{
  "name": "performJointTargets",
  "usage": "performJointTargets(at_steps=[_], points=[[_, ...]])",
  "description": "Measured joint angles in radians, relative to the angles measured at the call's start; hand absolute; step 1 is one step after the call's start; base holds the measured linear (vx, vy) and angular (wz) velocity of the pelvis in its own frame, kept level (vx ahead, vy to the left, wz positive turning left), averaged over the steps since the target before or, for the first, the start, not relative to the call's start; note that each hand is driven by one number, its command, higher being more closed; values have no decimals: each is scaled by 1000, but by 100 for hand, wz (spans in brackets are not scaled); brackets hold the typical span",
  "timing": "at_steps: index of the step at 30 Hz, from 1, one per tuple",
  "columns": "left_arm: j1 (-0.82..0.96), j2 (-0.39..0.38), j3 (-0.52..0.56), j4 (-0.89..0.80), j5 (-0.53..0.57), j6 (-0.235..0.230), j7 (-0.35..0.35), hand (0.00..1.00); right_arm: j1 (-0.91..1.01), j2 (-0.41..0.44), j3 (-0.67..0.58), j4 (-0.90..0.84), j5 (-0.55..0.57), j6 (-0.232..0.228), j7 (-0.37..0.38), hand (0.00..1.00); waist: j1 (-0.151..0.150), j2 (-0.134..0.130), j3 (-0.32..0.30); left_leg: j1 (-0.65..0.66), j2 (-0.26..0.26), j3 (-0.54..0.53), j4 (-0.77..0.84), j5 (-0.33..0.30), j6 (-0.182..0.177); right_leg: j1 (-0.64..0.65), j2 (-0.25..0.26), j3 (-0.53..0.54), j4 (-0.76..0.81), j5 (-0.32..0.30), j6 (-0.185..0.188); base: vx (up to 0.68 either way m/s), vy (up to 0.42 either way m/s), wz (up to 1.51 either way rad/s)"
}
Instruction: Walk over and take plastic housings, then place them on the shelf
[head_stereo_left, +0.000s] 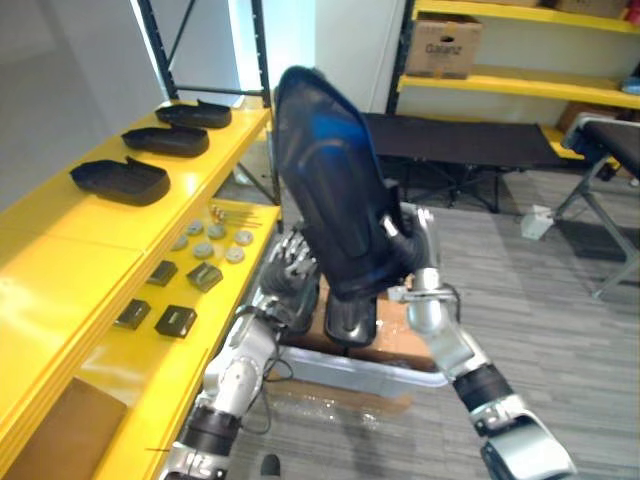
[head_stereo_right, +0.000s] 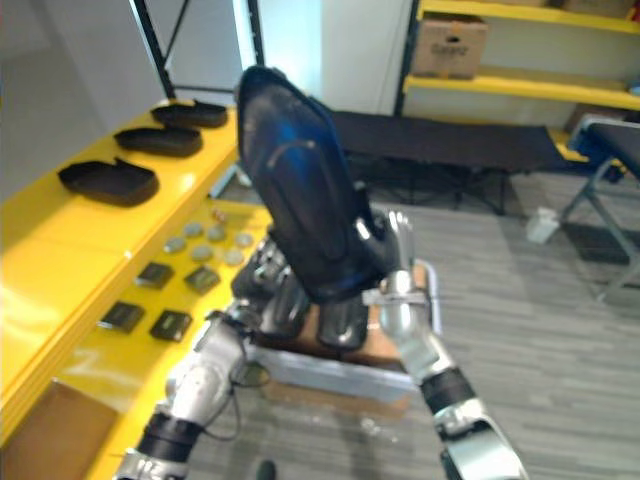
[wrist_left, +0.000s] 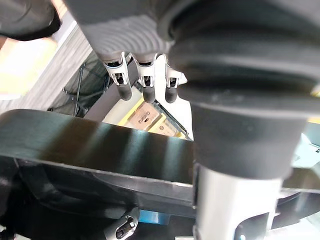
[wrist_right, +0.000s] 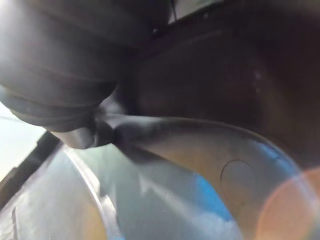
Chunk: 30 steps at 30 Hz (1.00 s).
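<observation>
A large black plastic housing (head_stereo_left: 335, 190) stands upright between my two hands, in front of the yellow shelf (head_stereo_left: 60, 250). My right hand (head_stereo_left: 412, 250) is shut on its lower right edge, fingers curled round the rim. From the left, my left hand (head_stereo_left: 290, 272) reaches toward its lower part with straight fingers (wrist_left: 145, 85). The same housing (wrist_left: 95, 145) shows close up in the left wrist view, and the housing (wrist_right: 210, 150) also shows in the right wrist view. Three more housings (head_stereo_left: 120, 180) lie in a row on the shelf's top level. Another housing (head_stereo_left: 350, 320) stands in the bin below.
A grey floor bin (head_stereo_left: 345, 368) sits under my hands. Grey discs (head_stereo_left: 210, 240), small black blocks (head_stereo_left: 175, 320) and a cardboard piece (head_stereo_left: 60, 430) lie on the lower shelf level. Behind stand a black folding cot (head_stereo_left: 460, 140) and a far yellow rack with a box (head_stereo_left: 443, 45).
</observation>
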Motion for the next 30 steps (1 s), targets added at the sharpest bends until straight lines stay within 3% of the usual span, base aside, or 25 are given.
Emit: performJointTargets(at_steps=[7, 12, 13, 20, 26, 30], points=[[19, -9, 1, 0, 106, -13, 45, 0, 4, 14, 61, 35, 0, -6, 32, 100, 7, 0, 0, -3, 0, -4, 3, 0, 0, 0, 0, -5, 0, 1, 4, 0, 0, 1], [21, -12, 0, 6, 118, -28, 65, 0, 10, 25, 68, 47, 0, -6, 31, 100, 12, 0, 0, -2, -1, -4, 3, 1, 0, 1, 0, -5, 0, 1, 4, 0, 0, 0], [21, -12, 0, 8, 118, -30, 66, 100, 10, 27, 69, 50, 1, -6, 31, 100, 12, 0, 0, -1, 0, -4, 3, 1, 0, 1, 0, -5, 0, 1, 4, 0, 0, 0], [38, -12, 2, 53, 157, -64, 142, 100, 50, 43, 121, 62, 0, -5, 25, 100, 21, -3, -2, 0, 0, -4, 3, 1, -1, 2, 1, -5, 0, 1, 4, 0, 0, 0], [38, -12, 5, 60, 198, -91, 147, 100, 51, 64, 144, 62, -6, -5, -19, 100, 24, -8, -5, 1, 0, -4, 3, 2, -1, 3, 0, -5, 0, 1, 4, 0, 0, 0], [38, -13, 3, 60, 286, -118, 148, 100, 53, 69, 146, 61, -5, -5, -40, 100, 23, -10, -6, 2, 0, -3, 3, 2, -1, 3, 0, -3, 0, 1, 4, 0, 0, 0]])
